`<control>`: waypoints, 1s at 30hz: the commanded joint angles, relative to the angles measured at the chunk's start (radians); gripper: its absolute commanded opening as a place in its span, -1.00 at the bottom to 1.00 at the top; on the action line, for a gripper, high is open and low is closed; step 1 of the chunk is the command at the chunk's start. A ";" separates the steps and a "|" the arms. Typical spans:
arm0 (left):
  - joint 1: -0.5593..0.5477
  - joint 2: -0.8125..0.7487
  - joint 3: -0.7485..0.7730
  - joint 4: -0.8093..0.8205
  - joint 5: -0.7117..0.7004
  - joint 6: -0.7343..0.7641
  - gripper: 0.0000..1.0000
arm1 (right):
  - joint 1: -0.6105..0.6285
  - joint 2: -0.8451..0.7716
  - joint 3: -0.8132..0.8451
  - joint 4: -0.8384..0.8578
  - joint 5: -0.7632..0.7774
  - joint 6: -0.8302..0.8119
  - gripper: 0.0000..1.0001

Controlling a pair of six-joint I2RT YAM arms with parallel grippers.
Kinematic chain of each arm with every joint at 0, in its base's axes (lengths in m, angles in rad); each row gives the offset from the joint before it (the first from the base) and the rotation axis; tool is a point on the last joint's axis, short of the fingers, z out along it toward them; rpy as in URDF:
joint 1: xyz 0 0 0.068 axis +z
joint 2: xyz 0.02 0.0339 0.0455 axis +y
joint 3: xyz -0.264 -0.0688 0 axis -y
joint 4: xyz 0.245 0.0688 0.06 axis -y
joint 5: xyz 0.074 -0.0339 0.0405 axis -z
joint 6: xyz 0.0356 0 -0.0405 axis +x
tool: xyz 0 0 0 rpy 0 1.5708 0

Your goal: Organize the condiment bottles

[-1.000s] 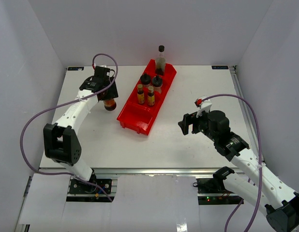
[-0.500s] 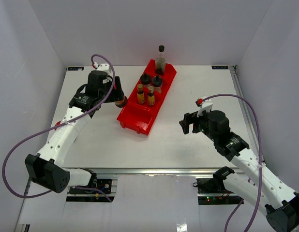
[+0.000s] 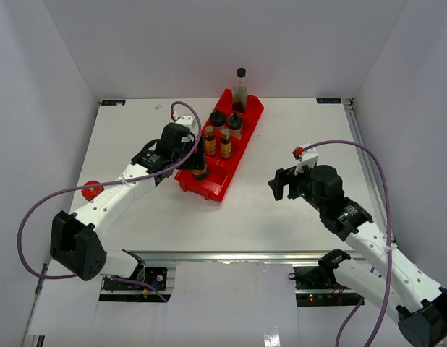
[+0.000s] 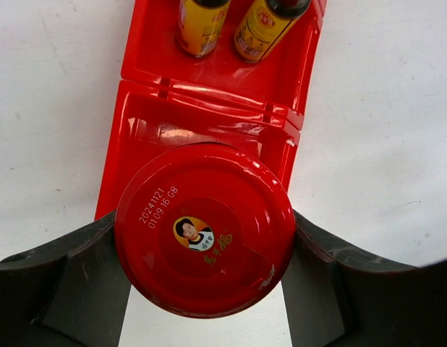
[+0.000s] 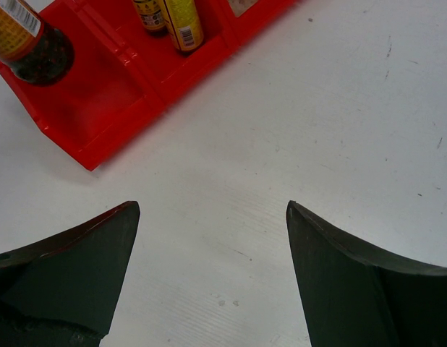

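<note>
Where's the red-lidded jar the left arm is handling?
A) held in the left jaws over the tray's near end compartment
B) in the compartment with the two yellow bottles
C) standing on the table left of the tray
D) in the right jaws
A: the left wrist view shows the jar clamped in the left gripper, over the near end compartment of the tray; the yellow bottles stand one compartment further on.

White counter (image 3: 281, 217), matte, with faint scuffs and dark specks. Plain pale grey back wall (image 3: 137, 43), left wall (image 3: 35, 108) and right wall (image 3: 419, 87) box it in. Aluminium rail (image 3: 231, 258) along near edge. Soft, even light.
</note>
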 commanded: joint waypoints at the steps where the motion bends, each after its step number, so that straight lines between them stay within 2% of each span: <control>1: -0.009 -0.009 -0.023 0.181 -0.050 0.011 -1.00 | -0.002 -0.006 0.019 0.034 0.018 -0.010 0.78; 14: -0.017 0.122 -0.080 0.291 -0.154 0.028 -1.00 | -0.002 -0.009 0.021 0.033 0.012 -0.011 0.77; 28: -0.030 0.185 -0.071 0.278 -0.255 0.033 -1.00 | -0.002 -0.016 0.021 0.036 0.005 -0.012 0.78; 30: -0.031 0.191 -0.069 0.278 -0.257 0.028 -0.82 | -0.002 -0.020 0.021 0.034 0.008 -0.012 0.77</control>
